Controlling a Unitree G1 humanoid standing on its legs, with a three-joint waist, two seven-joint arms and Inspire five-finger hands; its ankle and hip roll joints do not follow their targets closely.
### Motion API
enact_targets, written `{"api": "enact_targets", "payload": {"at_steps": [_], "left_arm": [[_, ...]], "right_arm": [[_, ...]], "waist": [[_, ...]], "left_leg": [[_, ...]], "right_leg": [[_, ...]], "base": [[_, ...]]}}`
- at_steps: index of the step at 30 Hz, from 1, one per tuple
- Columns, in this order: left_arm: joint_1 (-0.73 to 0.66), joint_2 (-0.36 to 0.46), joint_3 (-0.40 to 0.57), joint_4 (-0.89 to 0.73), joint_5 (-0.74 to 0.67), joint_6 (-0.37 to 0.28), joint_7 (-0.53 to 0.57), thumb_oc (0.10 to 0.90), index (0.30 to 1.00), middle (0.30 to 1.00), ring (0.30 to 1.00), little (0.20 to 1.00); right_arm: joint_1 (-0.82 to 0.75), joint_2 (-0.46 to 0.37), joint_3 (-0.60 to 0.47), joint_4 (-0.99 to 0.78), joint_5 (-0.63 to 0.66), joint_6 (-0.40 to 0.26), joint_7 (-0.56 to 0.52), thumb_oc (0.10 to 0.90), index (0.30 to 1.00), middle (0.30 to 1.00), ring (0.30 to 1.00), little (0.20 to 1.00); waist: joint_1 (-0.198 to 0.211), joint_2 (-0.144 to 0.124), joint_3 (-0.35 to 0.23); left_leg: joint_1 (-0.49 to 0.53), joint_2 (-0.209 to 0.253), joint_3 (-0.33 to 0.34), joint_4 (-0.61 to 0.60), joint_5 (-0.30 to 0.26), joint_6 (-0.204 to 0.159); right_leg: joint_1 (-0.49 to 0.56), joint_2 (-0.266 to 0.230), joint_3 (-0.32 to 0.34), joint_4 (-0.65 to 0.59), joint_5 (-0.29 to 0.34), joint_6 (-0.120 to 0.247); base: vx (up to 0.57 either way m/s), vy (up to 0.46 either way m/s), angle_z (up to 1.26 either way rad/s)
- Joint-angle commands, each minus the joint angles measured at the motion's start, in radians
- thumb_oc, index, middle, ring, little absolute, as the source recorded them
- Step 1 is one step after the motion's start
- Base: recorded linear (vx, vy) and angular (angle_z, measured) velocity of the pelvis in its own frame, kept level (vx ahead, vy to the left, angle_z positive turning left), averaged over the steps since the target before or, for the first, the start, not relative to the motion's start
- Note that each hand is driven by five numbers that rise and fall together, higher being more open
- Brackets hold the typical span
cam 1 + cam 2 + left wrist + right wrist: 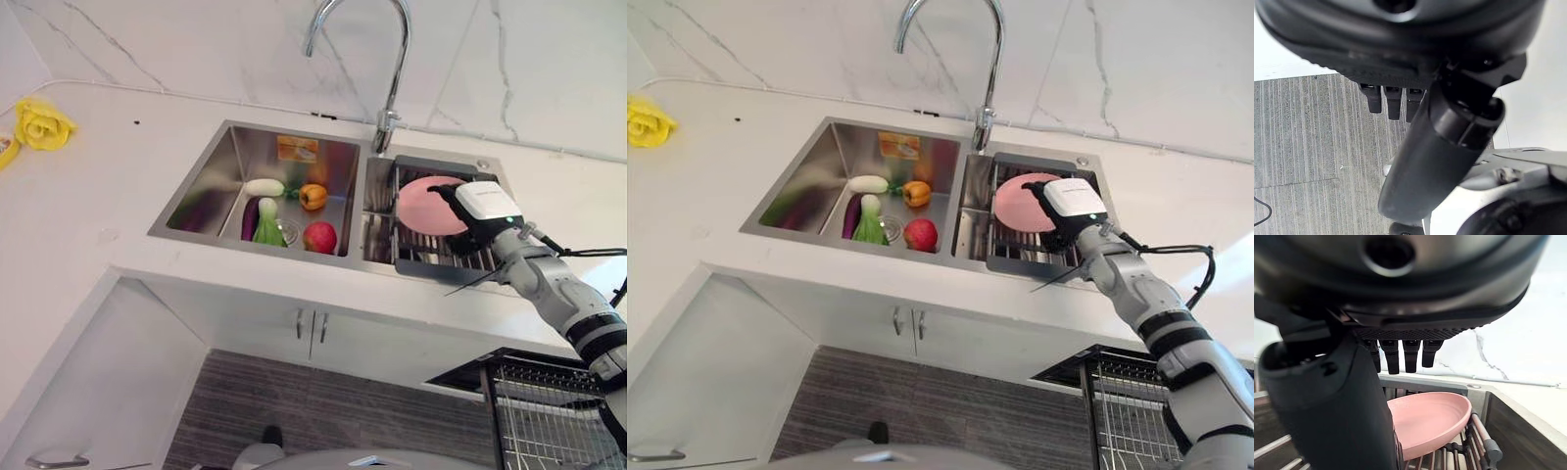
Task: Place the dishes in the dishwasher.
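The pink plate (428,206) lies nearly flat in the dark rack (443,257) that sits in the right basin of the sink (211,171). The right hand (477,211) is over the rack at the plate's right rim; from its wrist camera the fingers (1400,354) point down above the plate (1430,418) and the thumb (1332,411) comes down in front of it, open, not clasped on the rim. Whether any finger touches the plate I cannot tell.

The left basin holds vegetables and fruit: a white radish (264,186), an orange pepper (313,196), a green bok choy (268,227), a purple eggplant (250,219) and a red apple (320,237), all clustered near the drain. The faucet (389,69) arches up from the back edge between the two basins.

The counter (88,196) left of the sink is broad, with a yellow cloth (41,123) far off in the corner. Low at the right, below the counter edge, a wire dishwasher rack (549,411) juts out over the striped floor (323,411).

The left hand (1425,132) hangs low over the floor, fingers relaxed and holding nothing.
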Motion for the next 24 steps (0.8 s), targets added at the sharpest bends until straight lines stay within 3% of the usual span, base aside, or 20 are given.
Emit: {"api": "enact_targets", "payload": {"at_steps": [1,18,19,20,24], "left_arm": [[-0.062,-0.034,-0.073,0.043,0.019,-0.023,0.019,0.8,0.9,0.9,0.9,0.9],[-0.062,-0.037,-0.076,0.035,0.004,-0.02,0.037,0.8,0.9,0.9,0.9,0.9],[-0.064,-0.038,-0.079,0.034,0.01,-0.018,0.043,0.8,0.9,0.9,0.9,0.9],[-0.065,-0.037,-0.079,0.032,0.014,-0.018,0.045,0.8,0.9,0.9,0.9,0.9],[-0.066,-0.036,-0.073,0.031,0.021,-0.017,0.054,0.8,0.9,0.9,0.9,0.9]], "right_arm": [[-0.217,-0.06,0.044,0.045,-0.017,0.039,-0.11,0.8,0.9,0.9,0.9,0.9],[-0.215,0.003,0.052,0.177,-0.038,0.096,-0.122,0.8,0.9,0.9,0.9,0.9],[-0.194,0.041,0.023,0.189,-0.031,0.112,-0.151,0.475,0.413,0.413,0.413,0.413],[-0.184,0.047,0.017,0.182,-0.041,0.115,-0.161,0.4,0.3,0.3,0.3,0.3],[-0.156,0.049,-0.004,0.163,-0.077,0.122,-0.192,0.4,0.3,0.3,0.3,0.3]], "waist": [[0.053,0.04,-0.027],[0.063,0.042,-0.018],[0.068,0.045,-0.018],[0.07,0.045,-0.017],[0.074,0.046,-0.016]], "left_leg": [[0.098,0.055,0.028,0.005,-0.102,-0.023],[0.092,0.051,0.005,0.005,-0.105,-0.022],[0.092,0.051,0.0,0.005,-0.106,-0.021],[0.092,0.051,-0.001,0.005,-0.106,-0.021],[0.092,0.052,-0.009,0.005,-0.107,-0.022]], "right_leg": [[-0.063,0.001,-0.001,0.01,0.037,0.042],[-0.055,-0.001,-0.019,0.01,0.027,0.04],[-0.051,-0.001,-0.023,0.01,0.023,0.038],[-0.049,-0.001,-0.024,0.01,0.022,0.037],[-0.045,0.0,-0.033,0.01,0.019,0.036]], "base": [[0.01,-0.009,0.04],[0.01,-0.004,0.03],[0.04,-0.023,0.01],[0.0,0.0,0.0],[0.03,-0.023,0.06]]}}
